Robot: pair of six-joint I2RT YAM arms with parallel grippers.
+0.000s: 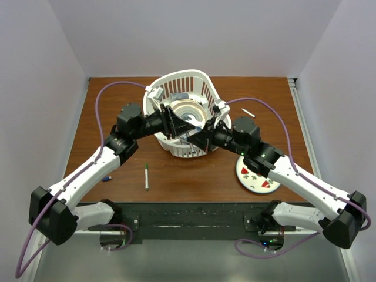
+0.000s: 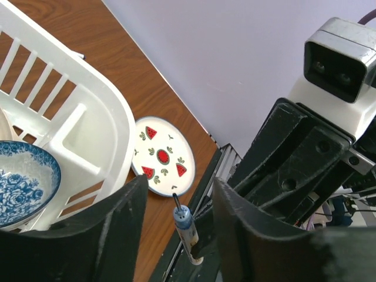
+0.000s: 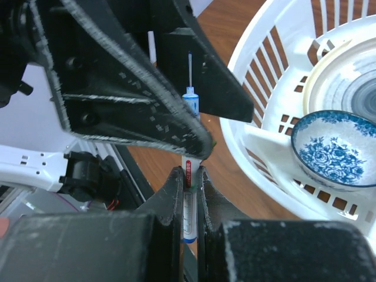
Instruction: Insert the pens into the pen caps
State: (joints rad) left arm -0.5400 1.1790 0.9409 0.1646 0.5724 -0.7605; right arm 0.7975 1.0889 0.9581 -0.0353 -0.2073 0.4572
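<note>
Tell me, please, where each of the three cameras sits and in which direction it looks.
Top view: fixed above and behind the robot, looking down at the table and basket; the left arm and right arm show whole.
Left wrist view: on the left arm, looking past the basket at a plate; the open left gripper frames a pen.
Right wrist view: on the right arm, looking toward the basket and a bowl; the right gripper grips that pen.
Shared: both wrist views show the pen, basket and bowl.

Basket (image 1: 176, 79) holding a bowl (image 3: 335, 150) stands at the table's (image 1: 194, 185) far middle; plate (image 1: 255, 180) near the right front edge, pen (image 1: 146, 175) left of centre front.
</note>
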